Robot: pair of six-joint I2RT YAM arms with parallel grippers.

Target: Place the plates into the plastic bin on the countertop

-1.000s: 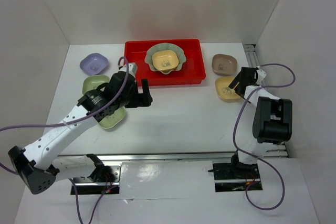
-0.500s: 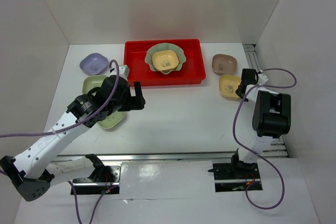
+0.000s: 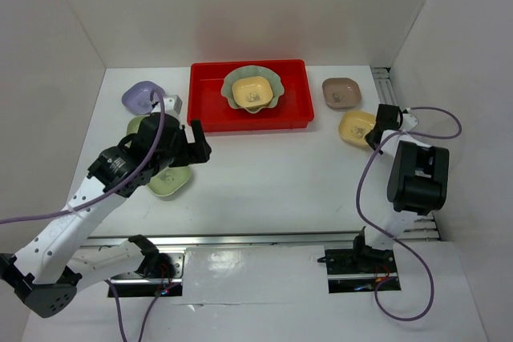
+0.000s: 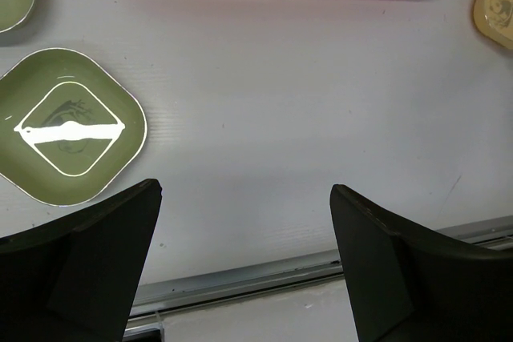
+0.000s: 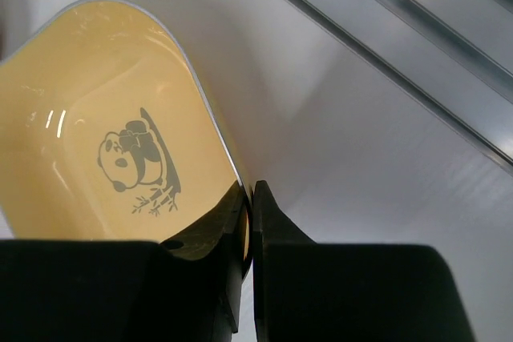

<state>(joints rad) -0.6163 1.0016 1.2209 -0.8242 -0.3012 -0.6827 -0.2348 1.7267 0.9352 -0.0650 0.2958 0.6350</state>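
Observation:
The red plastic bin (image 3: 210,110) stands at the back of the white countertop (image 3: 272,174). In it lies the large pale green scalloped plate (image 3: 272,79) with a yellow plate (image 3: 252,94) on top. My right gripper (image 3: 375,135) is shut on the right rim of another yellow plate (image 3: 355,127). In the right wrist view both fingers pinch that panda-printed plate (image 5: 104,134) at the gripper (image 5: 250,198). A brownish-pink plate (image 3: 341,92) sits behind it. My left gripper (image 3: 195,143) hangs open and empty (image 4: 244,194), right of a green plate (image 4: 70,137). A lavender plate (image 3: 141,97) lies at the far left.
A second green plate (image 3: 136,126) is partly hidden under the left arm. A metal rail (image 3: 264,238) runs along the near edge and another (image 3: 383,78) along the right wall. White walls close in three sides. Purple cables trail from both arms.
My right gripper has shut on the yellow plate's rim, and the plate has shifted slightly right and back. The left arm has drawn back to the left, its gripper still open.

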